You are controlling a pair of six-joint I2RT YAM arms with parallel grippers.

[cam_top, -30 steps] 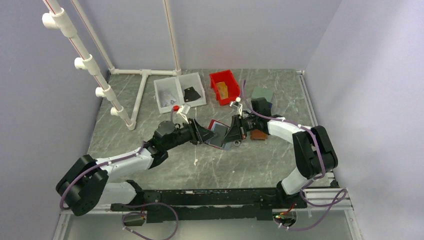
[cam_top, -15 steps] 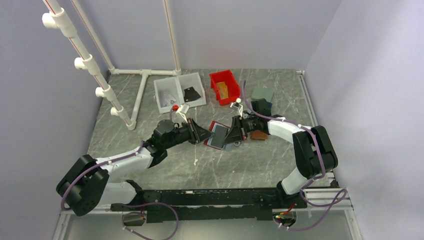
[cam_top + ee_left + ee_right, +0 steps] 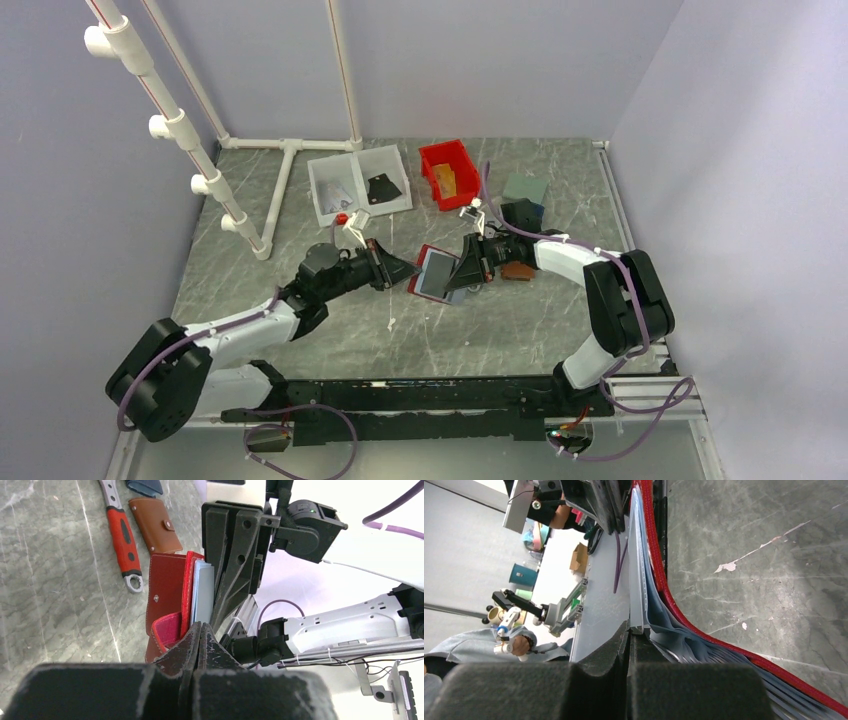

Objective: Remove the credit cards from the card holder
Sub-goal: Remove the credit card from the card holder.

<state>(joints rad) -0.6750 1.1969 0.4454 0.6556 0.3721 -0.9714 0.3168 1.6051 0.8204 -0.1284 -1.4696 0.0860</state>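
- While both arms are bunched up mid-bench, the card holder (image 3: 167, 580) is propped on its edge right between the two end effectors, touching both, red cover on the outside and pale pockets (image 3: 659, 625) fanned open.
- Left end effector (image 3: 198, 628): fingers pressed together, tips right at the holder's near edge beside the little red strap tab (image 3: 167, 629). Can't tell if anything thin is actually caught between them.
- Right end effector (image 3: 629, 630): fingers also pressed together, and the pale inner layers run straight into its tips, so I'd say it's pinching the holder by its lining and keeping it upright.
- Progress, my read: holder is open and steadied, so the setup part is done. I don't see a card clearly sliding free at either set of tips. The flat pale slab (image 3: 203, 592) just ahead of the left tips could be a card or just lining, too edge-on to call.
- Well beyond both end effectors sits a red bin (image 3: 432, 160) with a tan-orange piece (image 3: 447, 181) in it. Might be one card already out, but it's too small to swear to.
- Left to do, I reckon: pull out whatever is in those pockets and set it down.
- Brown wallet (image 3: 156, 524) and a red-handled wrench (image 3: 121, 535) lie out past the left end effector, not part of this.
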